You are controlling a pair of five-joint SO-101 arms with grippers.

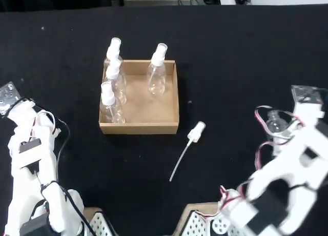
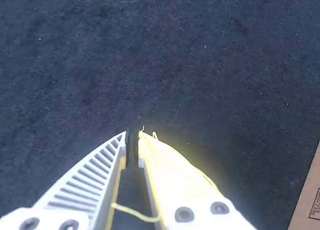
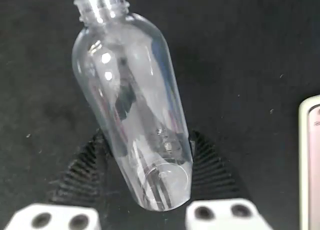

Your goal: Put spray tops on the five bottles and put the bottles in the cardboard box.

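Note:
The cardboard box [image 1: 138,127] sits mid-table with several clear bottles in it, each with a white spray top: three along its left side [image 1: 111,105] and one at the back right [image 1: 157,74]. A loose spray top [image 1: 196,132] lies on the black cloth in front of the box's right corner, its thin tube trailing toward me. At the right, a clear bottle without a top [image 1: 277,124] [image 3: 132,105] stands between the black fingers [image 3: 207,157] of my right gripper [image 3: 147,135], which is shut on its lower body. My left gripper [image 2: 132,135] [image 1: 11,100] is shut and empty over bare cloth at the far left.
Black cloth covers the whole table. A corner of the box [image 2: 307,200] shows beside the left gripper. Open cloth lies between the box and the right arm [image 1: 287,169]. Both arm bases stand at the near edge.

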